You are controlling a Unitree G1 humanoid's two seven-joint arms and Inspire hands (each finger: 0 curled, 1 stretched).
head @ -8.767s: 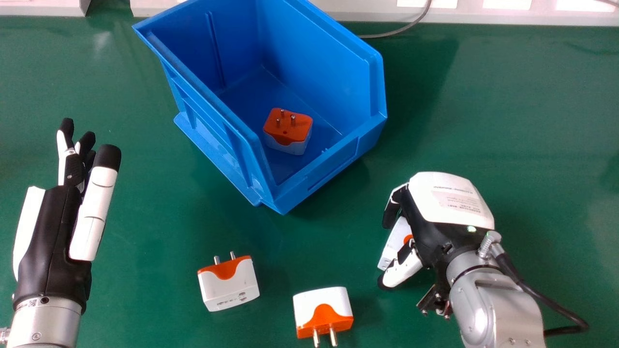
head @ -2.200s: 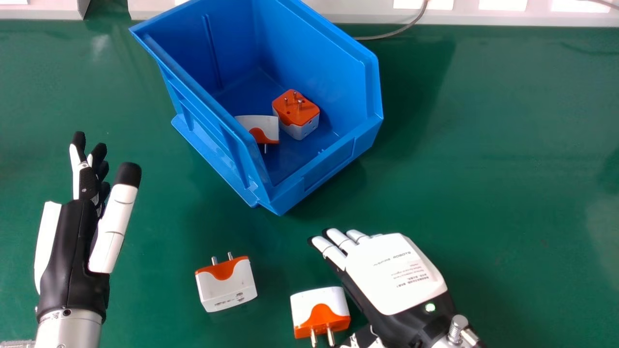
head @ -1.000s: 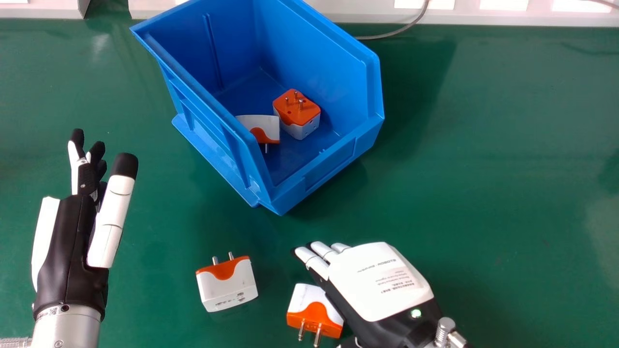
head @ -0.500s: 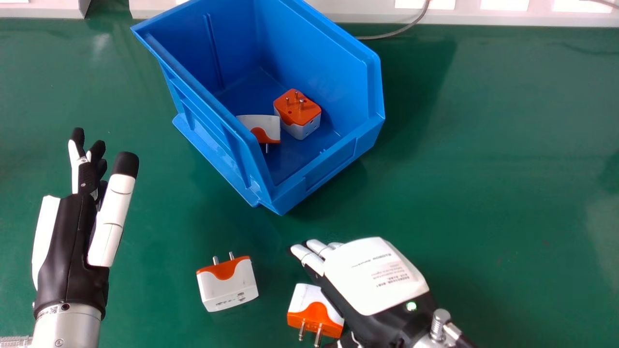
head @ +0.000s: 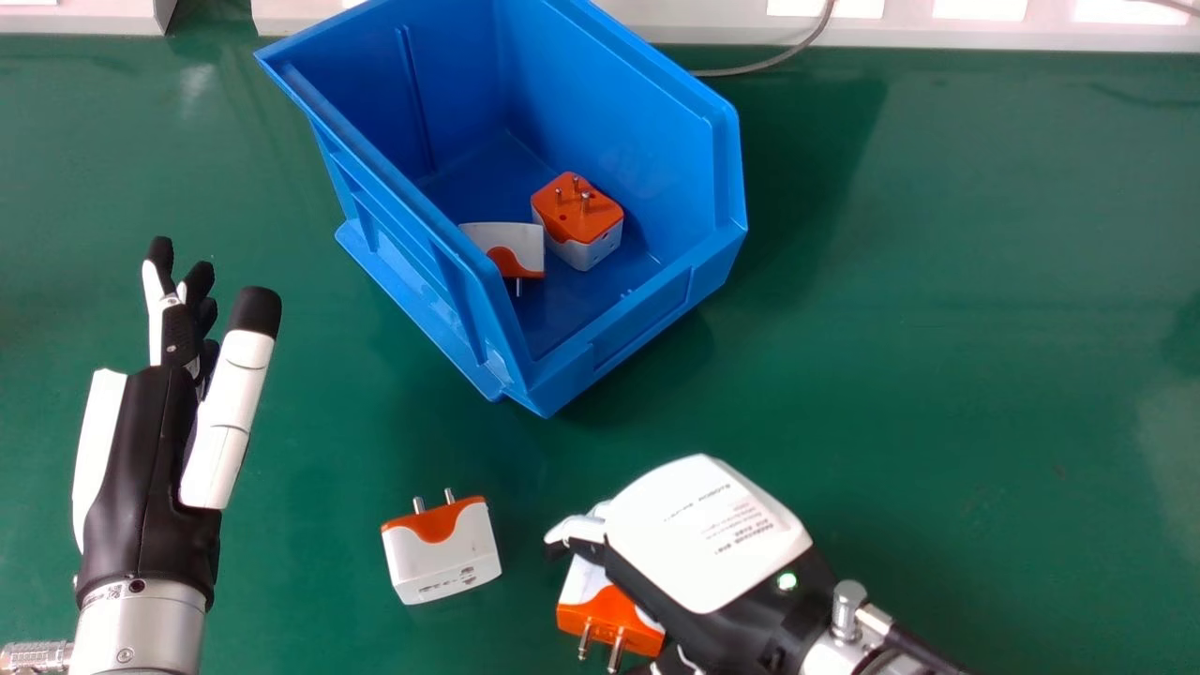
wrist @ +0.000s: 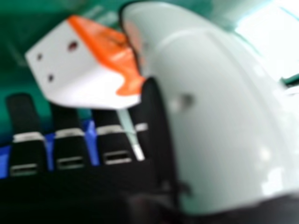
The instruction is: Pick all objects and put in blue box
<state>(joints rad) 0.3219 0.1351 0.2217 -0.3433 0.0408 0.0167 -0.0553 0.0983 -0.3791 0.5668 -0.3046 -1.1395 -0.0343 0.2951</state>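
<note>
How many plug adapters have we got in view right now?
4: one adapter, pins up, and another adapter beside it in the blue box; a third adapter on the table; a fourth adapter partly under the right hand. The box's wall could hide more.

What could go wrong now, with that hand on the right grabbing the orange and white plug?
The right robot hand curls over one plug lying at a slant, so it might slip out. The other loose plug lies nearby and could get bumped. Later, the metal pins might catch on the blue box.
</note>
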